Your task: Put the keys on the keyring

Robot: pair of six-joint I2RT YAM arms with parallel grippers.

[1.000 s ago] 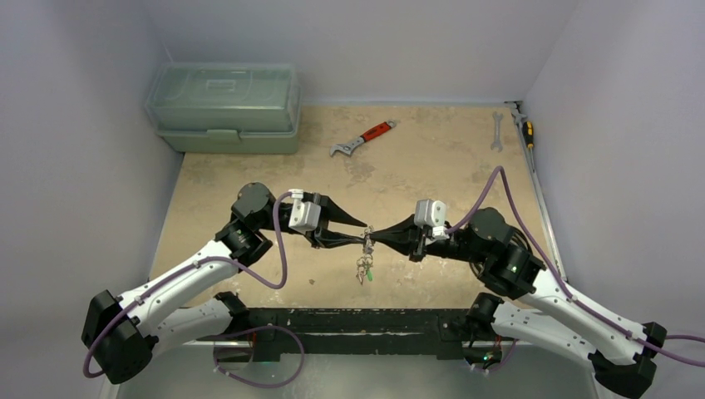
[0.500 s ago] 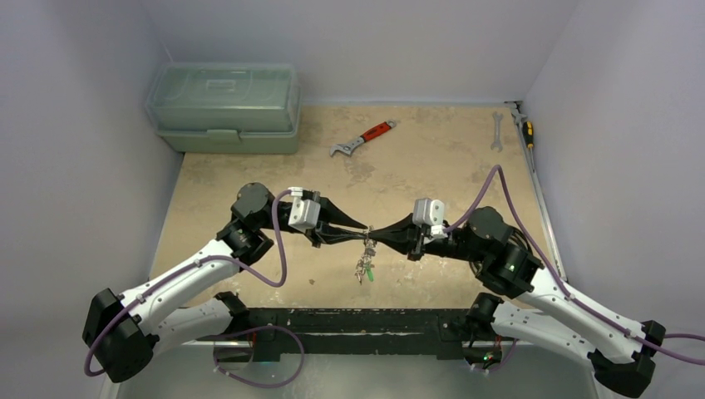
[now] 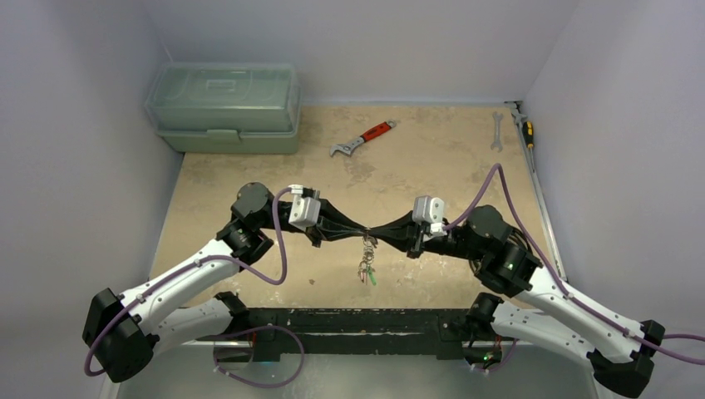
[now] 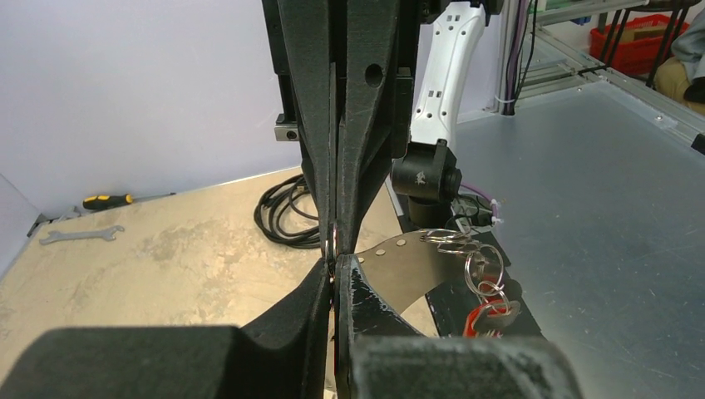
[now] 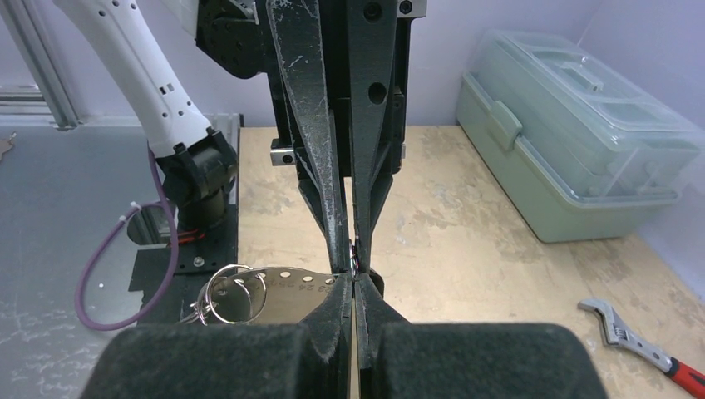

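Observation:
Over the middle of the table my left gripper (image 3: 363, 233) and right gripper (image 3: 375, 234) meet tip to tip, both shut. Each pinches the thin silvery keyring (image 4: 334, 244) at the top of the bunch; the exact spot held is hidden between the pads. A flat silver plate with holes (image 4: 397, 268) and small linked rings (image 5: 229, 291) hang from it toward the near edge. The keys (image 3: 366, 268) dangle below the tips, one with a red tag (image 4: 486, 314), one with a green tag (image 3: 372, 279).
A pale green toolbox (image 3: 224, 106) stands at the back left. A red-handled wrench (image 3: 363, 139) lies at the back centre, with a silver spanner (image 3: 497, 130) and a yellow-handled screwdriver (image 3: 524, 126) at the back right. Black cable (image 4: 287, 212) is coiled by the right arm's base.
My left gripper's fingers have closed from partly open to shut on the top of the bunch. The meeting point of both grippers has stayed in place; the keys still hang below.

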